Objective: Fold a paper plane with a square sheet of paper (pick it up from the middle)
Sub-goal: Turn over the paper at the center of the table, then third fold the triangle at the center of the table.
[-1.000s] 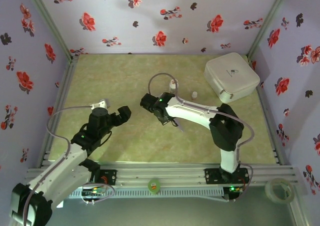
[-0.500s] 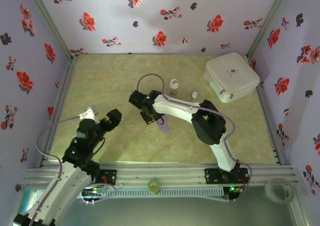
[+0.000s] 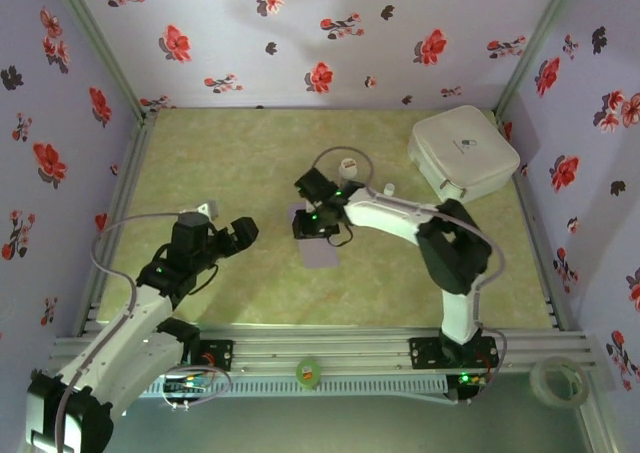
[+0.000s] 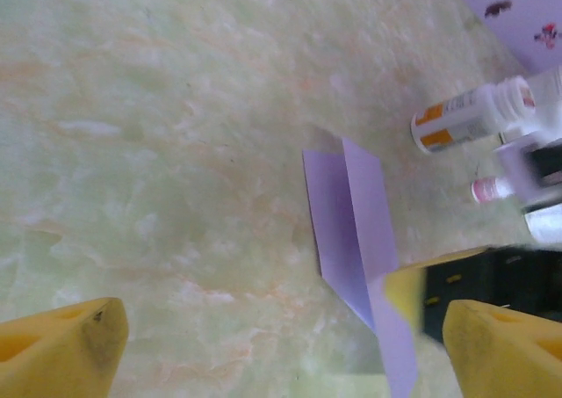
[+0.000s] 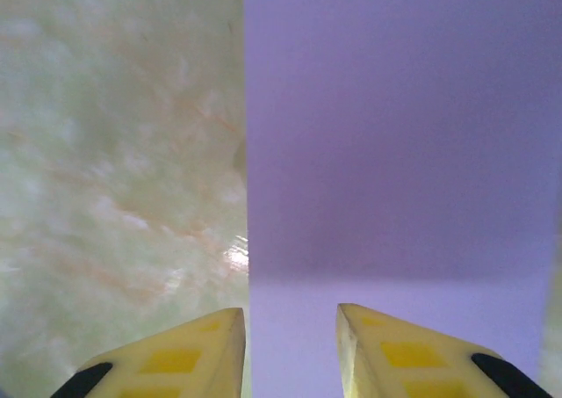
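The folded lilac paper [image 3: 322, 253] lies mid-table with one flap standing up, at 1 o'clock of the right gripper [image 5: 290, 328], whose fingers stand narrowly parted, clamping nothing. The left gripper [image 4: 277, 354] gapes wide and empty, with the paper at its 1 o'clock.

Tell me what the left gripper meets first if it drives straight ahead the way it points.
Most likely the folded lilac paper lying on the table ahead of the left gripper; height is unclear, so it might pass above it.

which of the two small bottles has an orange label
The larger bottle, white-capped; the smaller bottle beside it shows a pink band instead.
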{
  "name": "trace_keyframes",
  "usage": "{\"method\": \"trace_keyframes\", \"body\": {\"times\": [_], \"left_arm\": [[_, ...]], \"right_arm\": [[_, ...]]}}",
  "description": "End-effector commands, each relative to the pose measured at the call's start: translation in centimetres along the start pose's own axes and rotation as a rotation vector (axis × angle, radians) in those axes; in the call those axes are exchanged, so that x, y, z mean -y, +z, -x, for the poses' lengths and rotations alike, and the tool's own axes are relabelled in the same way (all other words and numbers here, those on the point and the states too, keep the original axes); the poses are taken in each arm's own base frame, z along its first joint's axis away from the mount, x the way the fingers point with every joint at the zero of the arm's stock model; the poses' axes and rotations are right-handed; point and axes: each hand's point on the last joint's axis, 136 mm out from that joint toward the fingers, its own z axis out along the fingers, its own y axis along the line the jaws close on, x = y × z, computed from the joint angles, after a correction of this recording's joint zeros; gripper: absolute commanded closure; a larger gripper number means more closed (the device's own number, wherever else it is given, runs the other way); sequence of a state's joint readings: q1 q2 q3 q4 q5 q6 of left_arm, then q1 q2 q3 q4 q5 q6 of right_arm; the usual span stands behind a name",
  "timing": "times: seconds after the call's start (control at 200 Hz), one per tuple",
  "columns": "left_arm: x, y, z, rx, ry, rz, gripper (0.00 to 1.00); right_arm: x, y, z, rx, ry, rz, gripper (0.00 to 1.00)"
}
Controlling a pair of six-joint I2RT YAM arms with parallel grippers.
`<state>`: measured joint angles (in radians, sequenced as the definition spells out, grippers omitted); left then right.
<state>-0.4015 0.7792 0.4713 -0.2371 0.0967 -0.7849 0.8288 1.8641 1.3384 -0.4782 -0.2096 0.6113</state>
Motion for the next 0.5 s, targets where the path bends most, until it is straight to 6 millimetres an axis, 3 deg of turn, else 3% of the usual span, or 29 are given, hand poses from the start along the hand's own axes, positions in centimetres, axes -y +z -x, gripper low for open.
{"method": "trace_keyframes", "body": {"times": [0.0,0.2,0.495], "left_arm": [[2.1,0.5,0.0,-0.052,0.035,-0.085,0.12],[3.5,3.2,-1.6,-0.203,0.024,-0.097,0.28],[5.2,7.2,-4.7,-0.346,0.022,-0.064,0.47]], "right_arm": [[-1.3,-4.4,2.2,0.132,0.051,0.149,0.67],[3.5,-5.8,1.4,0.185,0.196,0.222,0.67],[4.9,-2.5,-0.5,0.104,0.248,0.243,0.87]]}}
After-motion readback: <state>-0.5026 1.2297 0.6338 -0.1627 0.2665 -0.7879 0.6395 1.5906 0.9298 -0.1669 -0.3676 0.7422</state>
